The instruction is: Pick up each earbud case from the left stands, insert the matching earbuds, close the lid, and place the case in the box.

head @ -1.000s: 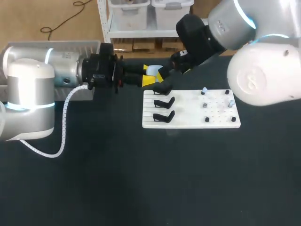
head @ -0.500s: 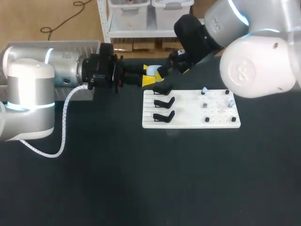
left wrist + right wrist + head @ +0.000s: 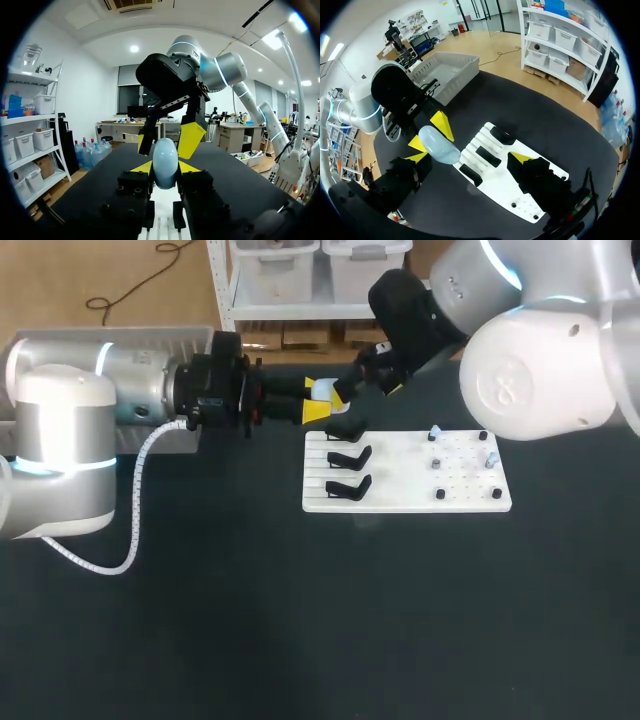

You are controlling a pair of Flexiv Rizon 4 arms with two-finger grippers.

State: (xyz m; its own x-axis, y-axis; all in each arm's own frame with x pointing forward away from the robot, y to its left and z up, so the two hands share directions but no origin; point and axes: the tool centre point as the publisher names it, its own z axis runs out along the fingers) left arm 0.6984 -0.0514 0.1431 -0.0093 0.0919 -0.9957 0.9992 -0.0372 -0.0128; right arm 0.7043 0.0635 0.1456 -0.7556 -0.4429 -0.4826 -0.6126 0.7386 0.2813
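A pale blue earbud case (image 3: 326, 391) is held in the air just behind the white board (image 3: 410, 495), with my left gripper (image 3: 319, 398) shut on it. In the left wrist view the case (image 3: 165, 157) stands upright between the yellow tips of my left gripper (image 3: 165, 168). My right gripper (image 3: 367, 391) comes in from the far right, open, one yellow tip close beside the case. In the right wrist view the case (image 3: 439, 145) lies ahead of my right gripper (image 3: 470, 159), nearer one finger. Three black stands (image 3: 348, 457) sit empty on the board's left part.
Small earbuds on pegs (image 3: 436, 434) stand on the board's right part. A grey bin (image 3: 447, 70) sits at the table's far left, behind my left arm. The black table in front of the board is open space.
My right arm has shifted a little to the left, bringing its open gripper closer to the case. The left arm and the case have stayed still.
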